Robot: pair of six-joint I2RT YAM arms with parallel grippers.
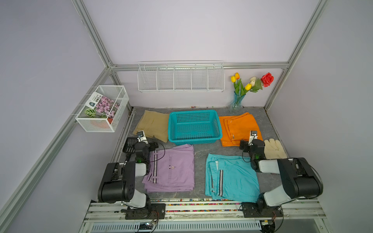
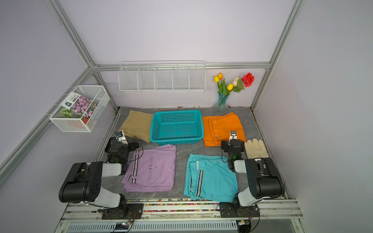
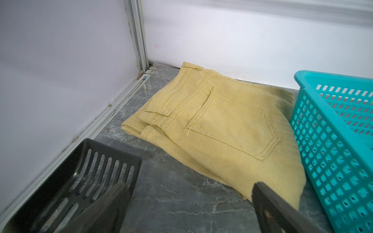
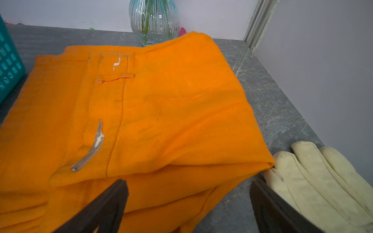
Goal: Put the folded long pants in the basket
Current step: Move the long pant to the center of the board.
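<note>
While my left fingers (image 3: 270, 207) are gaping by the tan pants (image 3: 222, 125) left of the basket (image 3: 331, 141), my right fingers (image 4: 105, 207) are gaping at the orange pants (image 4: 161, 100) opposite; the flower packet (image 1: 101, 103) lettering is blurring.

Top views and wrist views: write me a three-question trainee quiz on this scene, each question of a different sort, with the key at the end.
1. True or false: the teal basket is empty.
2. Multiple choice: the left hand and right hand are A) open, holding nothing; B) shut on cloth; C) out of view.
3. Short answer: which colour of pants lies next to the fingertips of the cream glove?
Key: 1 true; 2 A; 3 orange pants.
</note>
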